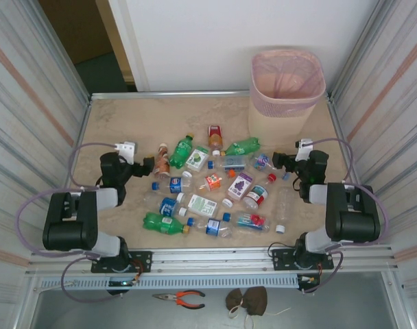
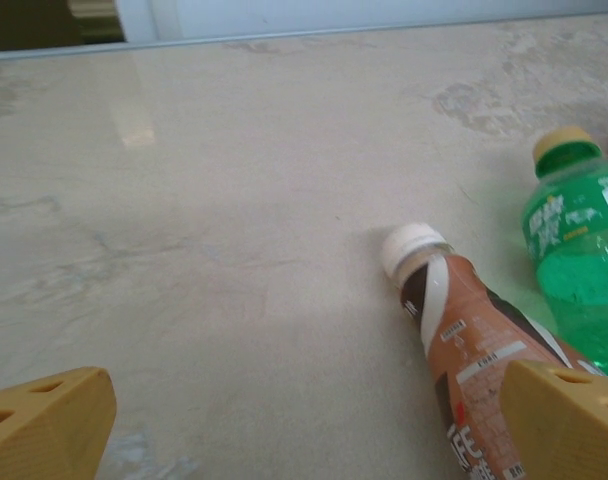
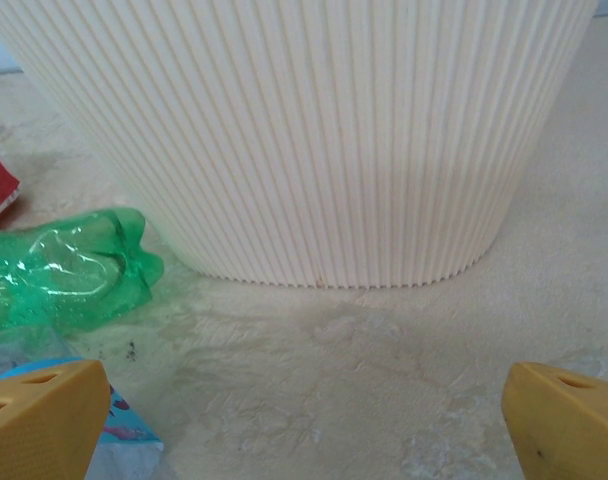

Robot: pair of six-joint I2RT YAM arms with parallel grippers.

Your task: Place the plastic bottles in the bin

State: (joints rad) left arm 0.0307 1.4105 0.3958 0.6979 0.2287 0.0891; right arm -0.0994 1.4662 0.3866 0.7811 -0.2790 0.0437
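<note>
Several plastic bottles [image 1: 208, 185], clear and green with coloured labels and caps, lie scattered across the middle of the table. The cream bin [image 1: 287, 89] with its pink bag stands at the back right. My left gripper [image 1: 150, 164] is open at the left edge of the pile. A brown bottle with a white cap [image 2: 464, 340] lies just inside its right finger [image 2: 569, 415], with a green bottle [image 2: 579, 260] beyond. My right gripper [image 1: 280, 161] is open, low over bare table, and faces the bin's ribbed wall [image 3: 314, 130]. A green bottle [image 3: 64, 265] lies to its left.
Metal rails [image 1: 208, 255] run along the table's near edge and corrugated walls close both sides. Orange-handled pliers [image 1: 181, 297] and a dark brown bundle [image 1: 247, 299] lie on the lower shelf in front. Bare tabletop [image 1: 140, 120] stretches from the pile to the back left.
</note>
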